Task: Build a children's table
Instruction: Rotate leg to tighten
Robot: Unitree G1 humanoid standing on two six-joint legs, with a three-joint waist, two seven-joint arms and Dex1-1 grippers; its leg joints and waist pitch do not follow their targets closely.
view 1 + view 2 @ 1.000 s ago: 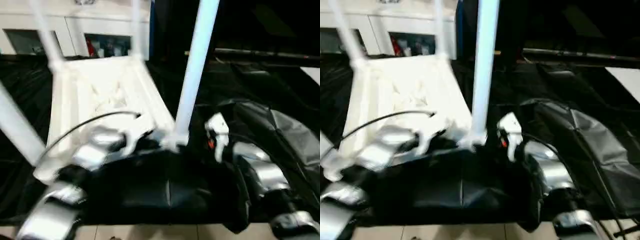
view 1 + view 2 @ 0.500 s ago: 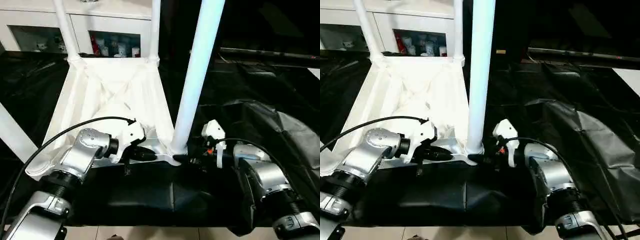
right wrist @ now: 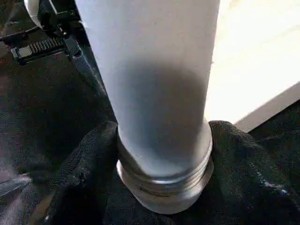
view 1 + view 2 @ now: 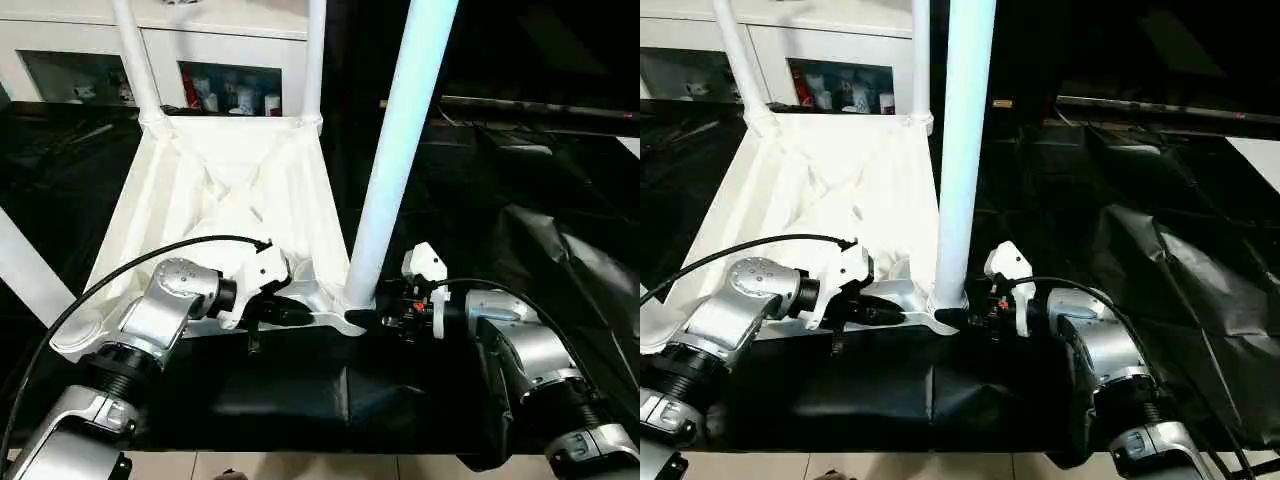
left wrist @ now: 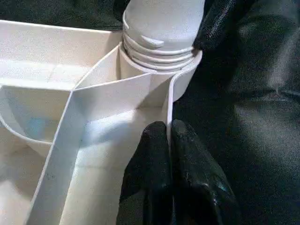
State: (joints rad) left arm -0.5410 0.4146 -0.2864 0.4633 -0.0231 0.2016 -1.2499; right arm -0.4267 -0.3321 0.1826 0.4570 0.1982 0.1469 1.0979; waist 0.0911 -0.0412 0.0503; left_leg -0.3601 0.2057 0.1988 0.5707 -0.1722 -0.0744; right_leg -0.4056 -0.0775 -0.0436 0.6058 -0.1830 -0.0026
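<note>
The children's table's white tabletop (image 4: 230,200) lies upside down on the black-draped table (image 4: 520,200), ribbed underside up, with legs standing in its corner sockets. Two thin legs rise from the far corners, one at the far left corner (image 4: 135,60) and one at the far right corner (image 4: 314,55), in front of a white glass-door cabinet (image 4: 150,50). The thick leg (image 4: 962,150) at the tabletop's near right corner stands upright, its threaded base seated in the corner socket (image 5: 185,79). The left gripper (image 5: 168,140) is pinched tight on the tabletop's thin near rim, just beside that socket, one black finger on each side of the wall. The right gripper (image 4: 960,318) reaches in from the other side of the same corner, its black fingers (image 3: 84,168) spread around the base of the thick leg and touching it on both flanks. A black cable (image 4: 150,262) loops over the left forearm above the tabletop
</note>
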